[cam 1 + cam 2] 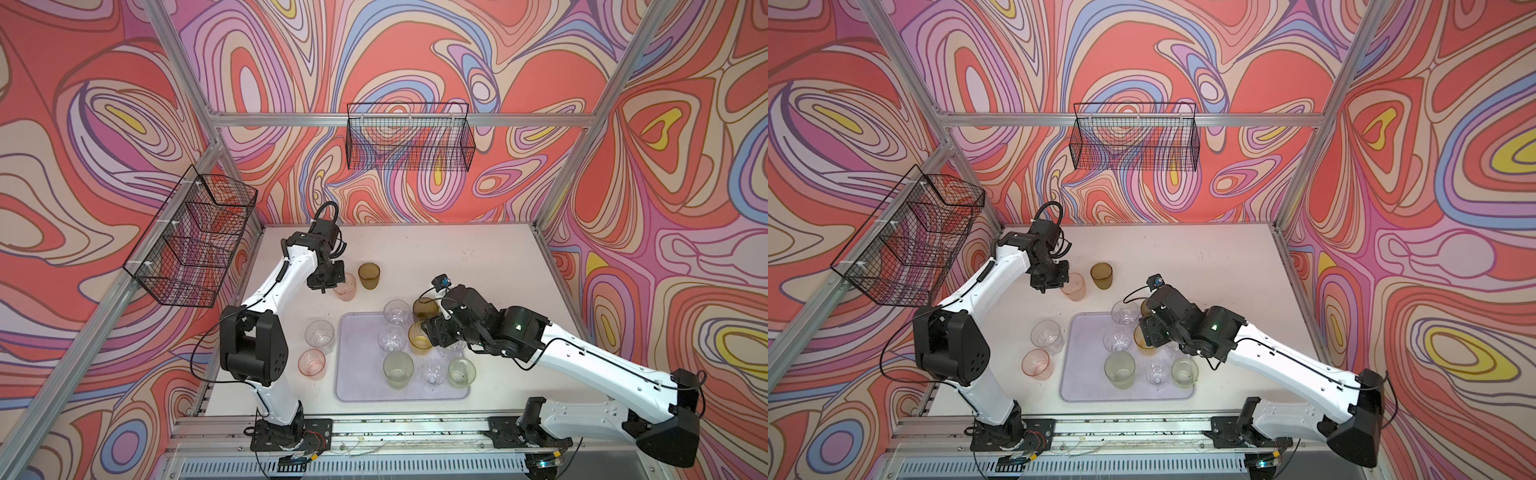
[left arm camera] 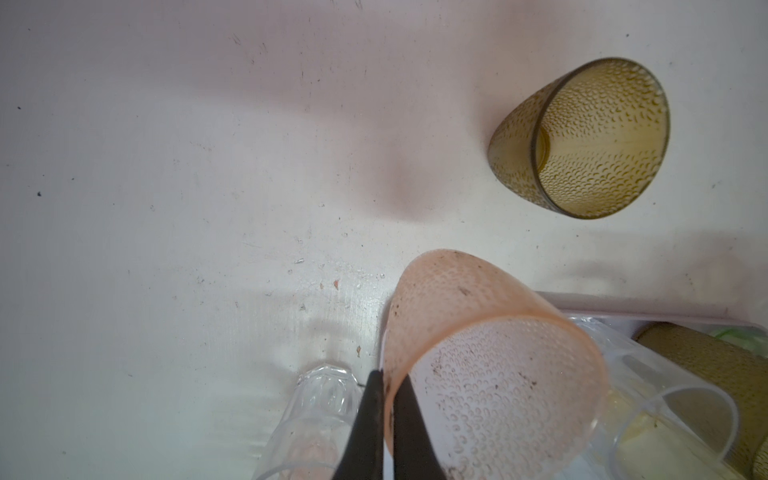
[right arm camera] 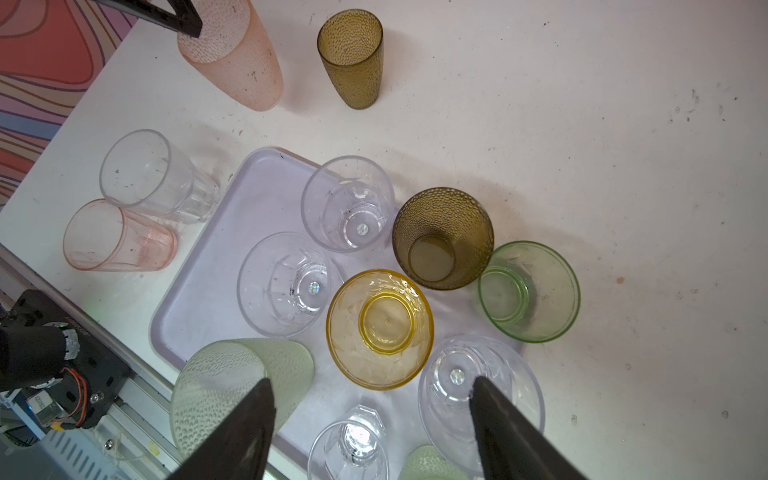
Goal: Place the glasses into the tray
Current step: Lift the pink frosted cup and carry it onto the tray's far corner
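Glasses [image 3: 286,286]: probably nine stand upright in the lilac tray [image 3: 216,266], though the right arm [image 1: 582,357] hides several in both top views. At the tray's 11 o'clock the left gripper [image 2: 388,376] is pinched tight on the wall of a tilted pink dimpled tumbler [image 2: 478,353], with an olive tumbler [image 2: 582,137] nearby. Right gripper [image 3: 370,381] hangs wide apart and empty over an amber glass [image 3: 380,328]. At 9 o'clock, off the tray: a clear tumbler [image 1: 320,334] and a plain pink tumbler [image 1: 311,363].

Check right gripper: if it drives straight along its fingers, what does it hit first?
Probably the amber-yellow see-through tumbler standing on the pale lilac tray, dead ahead of the open right gripper; depth unclear.
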Motion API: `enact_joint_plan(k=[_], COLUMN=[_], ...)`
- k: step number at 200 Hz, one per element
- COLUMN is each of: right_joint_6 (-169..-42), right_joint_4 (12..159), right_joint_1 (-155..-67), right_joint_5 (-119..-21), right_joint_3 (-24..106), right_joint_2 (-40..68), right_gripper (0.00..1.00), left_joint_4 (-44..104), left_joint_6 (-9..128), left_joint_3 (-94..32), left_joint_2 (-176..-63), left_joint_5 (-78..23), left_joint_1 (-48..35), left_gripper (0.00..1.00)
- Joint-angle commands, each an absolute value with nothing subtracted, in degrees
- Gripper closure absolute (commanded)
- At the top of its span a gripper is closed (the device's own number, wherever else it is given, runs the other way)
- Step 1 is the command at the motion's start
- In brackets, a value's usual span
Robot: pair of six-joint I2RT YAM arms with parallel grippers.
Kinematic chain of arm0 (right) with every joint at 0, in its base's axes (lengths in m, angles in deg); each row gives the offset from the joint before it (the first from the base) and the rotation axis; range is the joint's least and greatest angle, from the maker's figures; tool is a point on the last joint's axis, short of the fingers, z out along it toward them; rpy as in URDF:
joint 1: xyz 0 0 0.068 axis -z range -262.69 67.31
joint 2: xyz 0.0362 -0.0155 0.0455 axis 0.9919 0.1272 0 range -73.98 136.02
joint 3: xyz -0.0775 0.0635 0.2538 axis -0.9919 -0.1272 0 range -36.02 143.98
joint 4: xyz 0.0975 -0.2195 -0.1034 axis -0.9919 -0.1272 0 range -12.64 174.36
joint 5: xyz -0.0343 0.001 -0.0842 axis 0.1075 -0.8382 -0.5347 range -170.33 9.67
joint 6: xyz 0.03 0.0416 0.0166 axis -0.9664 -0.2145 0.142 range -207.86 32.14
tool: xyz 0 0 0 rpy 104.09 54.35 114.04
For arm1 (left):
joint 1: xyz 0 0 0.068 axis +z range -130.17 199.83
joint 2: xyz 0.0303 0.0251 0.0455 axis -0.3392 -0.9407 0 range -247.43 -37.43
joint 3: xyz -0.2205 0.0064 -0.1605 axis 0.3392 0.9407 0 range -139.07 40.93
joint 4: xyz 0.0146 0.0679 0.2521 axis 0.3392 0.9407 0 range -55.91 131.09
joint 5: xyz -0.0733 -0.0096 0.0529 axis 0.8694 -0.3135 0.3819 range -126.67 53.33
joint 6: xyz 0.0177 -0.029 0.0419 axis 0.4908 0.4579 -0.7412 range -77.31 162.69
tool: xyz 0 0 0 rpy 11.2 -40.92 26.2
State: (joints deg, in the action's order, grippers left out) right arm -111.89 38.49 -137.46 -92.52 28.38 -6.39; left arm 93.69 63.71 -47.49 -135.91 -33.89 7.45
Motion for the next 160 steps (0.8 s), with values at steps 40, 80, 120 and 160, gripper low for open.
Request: enact_joint_plan(k=[40,80,120,160], right_joint_6=[-111.9,-111.9,-111.8,-111.9], right_joint_4=[39.2,39.5,39.4,39.6], right_joint_1=[-137.2,-137.3,-137.2,-137.2], right_joint_5=[-93.1,-93.1,-93.2,-92.8], right_joint_3=[28.0,28.0,28.0,28.2], right_joint_2=[-7.5,-7.4,-7.2,-6.6], right_gripper=[0.23,0.23,0.23,0.23], left_joint_4=[95.6,95.3,93.7,91.6], left_joint_6=[62.8,63.0,64.3,65.2], left_joint_3=[-42.4,-40.4,-37.6,-35.8], left_joint_2=[-130.1,-128.8,-128.0,-128.7], left_joint_5=[-32.3,-32.6,-32.7,-32.6], left_joint_1=[6.2,3.9,1.4,-0.7], left_gripper=[1.0,1.0,1.0,1.0])
